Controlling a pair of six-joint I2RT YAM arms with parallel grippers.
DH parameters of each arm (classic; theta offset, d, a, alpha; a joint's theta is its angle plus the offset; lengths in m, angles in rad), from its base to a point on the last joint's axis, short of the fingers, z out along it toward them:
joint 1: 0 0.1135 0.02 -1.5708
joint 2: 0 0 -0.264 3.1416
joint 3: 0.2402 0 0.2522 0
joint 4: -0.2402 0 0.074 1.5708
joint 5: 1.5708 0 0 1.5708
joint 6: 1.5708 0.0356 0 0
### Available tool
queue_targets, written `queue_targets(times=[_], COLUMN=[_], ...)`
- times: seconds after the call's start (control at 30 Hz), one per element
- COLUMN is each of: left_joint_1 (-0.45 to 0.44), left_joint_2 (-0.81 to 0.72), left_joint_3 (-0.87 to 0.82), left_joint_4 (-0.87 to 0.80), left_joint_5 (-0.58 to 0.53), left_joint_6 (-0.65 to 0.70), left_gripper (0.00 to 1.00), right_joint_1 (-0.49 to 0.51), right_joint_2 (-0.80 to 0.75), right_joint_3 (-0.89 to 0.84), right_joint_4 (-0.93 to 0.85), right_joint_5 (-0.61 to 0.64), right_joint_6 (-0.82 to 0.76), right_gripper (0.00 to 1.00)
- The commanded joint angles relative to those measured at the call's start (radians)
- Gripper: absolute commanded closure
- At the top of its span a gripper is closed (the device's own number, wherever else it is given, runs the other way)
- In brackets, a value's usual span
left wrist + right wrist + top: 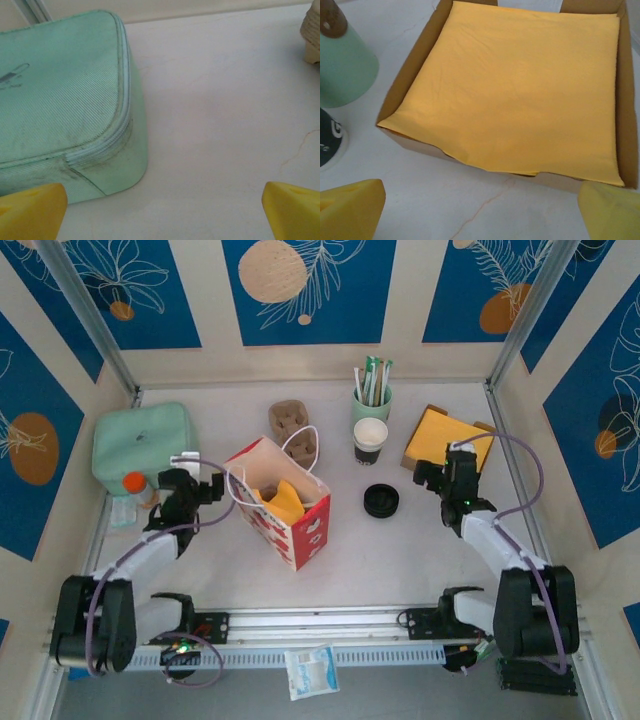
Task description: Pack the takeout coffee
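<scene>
The red-and-white paper bag (pixel 285 502) stood open near the middle of the table (pixel 420 560), with a yellow napkin (pixel 284 502) showing inside it and its 2 white handles raised. The takeout coffee (pixel 370 440) stood upright and uncovered on the table, to the right of the bag and on its far side, untouched by either arm. A pale green cup of sticks (pixel 371 400) stood just behind the coffee, farther still from the bag. A flat black lid (pixel 381 500) lay on the table just to the right of the bag, apart from the coffee. A cardboard cup carrier (pixel 295 430) lay immediately behind the bag. A shallow cardboard box (pixel 405 85) lined with a yellow sheet (pixel 520 85) sat well to the right of the bag, beyond the coffee. A mint green zipped pouch (pixel 60 90) sat well to the left of the bag on its far side, and an orange-capped bottle (pixel 135 488) lay left of the bag, nearer the arms than the pouch. The left gripper (pixel 164 202) hung just left of the bag, facing the pouch, its jaws spread wide and holding nothing. The right gripper (pixel 480 212) hung to the right of the bag past the lid, facing the box, its jaws likewise spread wide and empty.
</scene>
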Motion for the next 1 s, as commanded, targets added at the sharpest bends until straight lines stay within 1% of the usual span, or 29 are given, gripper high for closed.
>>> queue_targets(times=[0.0,0.1,0.13,0.17,0.2,0.23,0.3,0.4,0.43,0.47,0.53,0.6,0.63,0.67,0.7,0.97], left_joint_1=[0.014,0.025,0.031,0.042,0.053,0.061,0.063,0.065,0.065,0.065,0.065,0.065,0.065,0.065,0.065,0.057], left_joint_2=[0.084,0.180,0.187,0.192,0.221,0.251,0.317,0.398,0.399,0.385,0.394,0.395,0.393,0.393,0.395,0.391], left_joint_3=[-0.037,-0.068,-0.052,-0.030,-0.031,-0.040,-0.059,-0.080,-0.077,-0.064,-0.051,-0.029,-0.026,-0.024,-0.024,-0.025], left_joint_4=[0.255,0.403,0.368,0.334,0.381,0.439,0.529,0.649,0.642,0.592,0.582,0.543,0.531,0.530,0.530,0.529], left_joint_5=[-0.007,0.001,0.006,0.032,0.053,0.084,0.119,0.191,0.196,0.199,0.212,0.219,0.220,0.220,0.219,0.221], left_joint_6=[0.012,0.016,0.000,-0.015,-0.036,-0.039,-0.032,-0.009,-0.009,-0.007,-0.002,0.003,0.004,0.003,0.004,0.013], left_gripper=[0.01,0.01,0.01,0.01,0.01,0.01,0.00,0.01,0.01,0.00,0.01,0.01,0.00,0.01,0.01,0.01], right_joint_1=[-0.005,-0.005,-0.005,-0.005,-0.005,-0.007,-0.010,-0.011,-0.009,-0.003,0.009,0.005,-0.012,-0.028,-0.039,-0.035], right_joint_2=[0.074,0.146,0.165,0.184,0.200,0.201,0.211,0.251,0.272,0.296,0.335,0.328,0.336,0.332,0.332,0.331], right_joint_3=[-0.029,-0.055,-0.061,-0.070,-0.072,-0.055,-0.062,-0.142,-0.161,-0.180,-0.188,-0.139,-0.136,-0.124,-0.120,-0.123], right_joint_4=[0.248,0.374,0.408,0.446,0.476,0.444,0.479,0.668,0.718,0.782,0.837,0.724,0.732,0.696,0.696,0.700], right_joint_5=[-0.003,-0.037,-0.049,-0.068,-0.088,-0.114,-0.173,-0.235,-0.246,-0.249,-0.239,-0.258,-0.290,-0.310,-0.338,-0.329], right_joint_6=[-0.055,-0.092,-0.101,-0.114,-0.119,-0.124,-0.124,-0.137,-0.146,-0.151,-0.165,-0.170,-0.162,-0.149,-0.143,-0.146], right_gripper=[0.01,0.01,0.01,0.01,0.01,0.01,0.01,0.01,0.01,0.01,0.01,0.01,0.01,0.01,0.01,0.01])
